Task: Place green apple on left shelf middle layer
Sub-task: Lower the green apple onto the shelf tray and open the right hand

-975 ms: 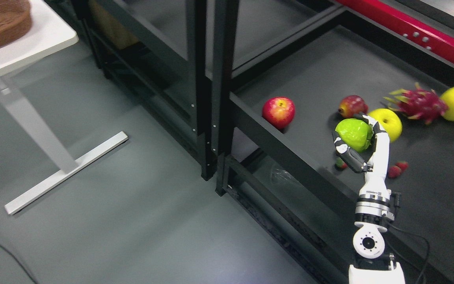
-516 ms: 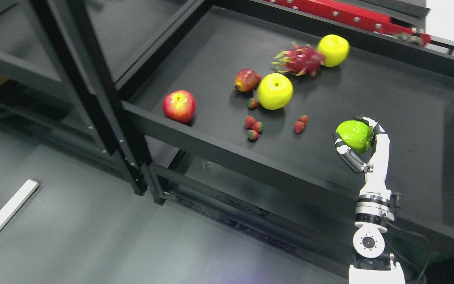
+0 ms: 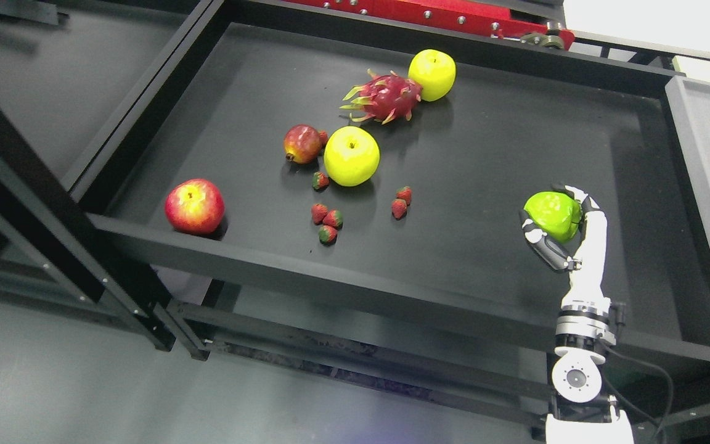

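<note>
Rising from the bottom right of the head view, the right hand (image 3: 557, 223) has its fingers curled around the green apple (image 3: 551, 214), the thumb below and to the left and the other fingertips (image 3: 577, 192) hooked over the apple's top right. The apple sits in this grasp above the right part of the black shelf tray (image 3: 490, 185); whether it touches the tray surface cannot be told. Well to the left on the same tray lie a red apple (image 3: 194, 206) against the front rim, a cluster of small strawberries (image 3: 326, 217), a yellow apple (image 3: 351, 156) beside a pomegranate (image 3: 302, 143), and farther back a dragon fruit (image 3: 384, 97) touching a second yellow apple (image 3: 432, 74).
</note>
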Available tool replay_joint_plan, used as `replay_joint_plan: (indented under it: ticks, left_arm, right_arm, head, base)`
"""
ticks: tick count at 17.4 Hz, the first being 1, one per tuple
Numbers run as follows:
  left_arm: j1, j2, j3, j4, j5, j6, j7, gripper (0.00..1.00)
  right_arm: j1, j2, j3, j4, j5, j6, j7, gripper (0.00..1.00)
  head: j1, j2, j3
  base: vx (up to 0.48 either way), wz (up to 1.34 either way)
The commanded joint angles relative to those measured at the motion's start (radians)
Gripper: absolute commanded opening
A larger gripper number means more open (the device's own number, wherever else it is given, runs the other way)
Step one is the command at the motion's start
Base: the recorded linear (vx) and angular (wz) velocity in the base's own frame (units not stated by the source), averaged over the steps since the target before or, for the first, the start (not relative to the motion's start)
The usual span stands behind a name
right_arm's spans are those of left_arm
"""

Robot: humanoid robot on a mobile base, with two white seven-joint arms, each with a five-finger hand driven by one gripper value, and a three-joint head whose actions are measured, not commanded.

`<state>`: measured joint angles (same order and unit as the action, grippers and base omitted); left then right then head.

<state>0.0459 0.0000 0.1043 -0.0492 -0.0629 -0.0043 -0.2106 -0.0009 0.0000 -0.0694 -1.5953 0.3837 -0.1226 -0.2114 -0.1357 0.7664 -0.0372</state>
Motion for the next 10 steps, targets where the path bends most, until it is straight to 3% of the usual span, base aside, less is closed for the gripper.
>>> replay_joint_plan:
  ticks: [1,5,10]
  left_arm:
    - [0.0,0.017,0.0,0.0,0.0,0.0,0.0,1.0]
    - [0.0,0.017,0.0,0.0,0.0,0.0,0.0,1.0]
    - [0.0,0.017,0.0,0.0,0.0,0.0,0.0,1.0]
  right_arm:
    - [-0.047,-0.018,0.002,0.04,0.006,0.015,0.004,0.0]
    - [-0.105,-0.018,0.002,0.093,0.01,0.069,0.073,0.0]
    - [-0.267,-0.018,0.043,0.297,0.03,0.19,0.182,0.0]
  head:
    - [0.0,0.0,0.0]
    - [0.0,0.0,0.0]
    - [0.0,0.0,0.0]
  base:
    - [0.148,-0.2]
    - [0.193,-0.08]
    - [0.165,-0.05]
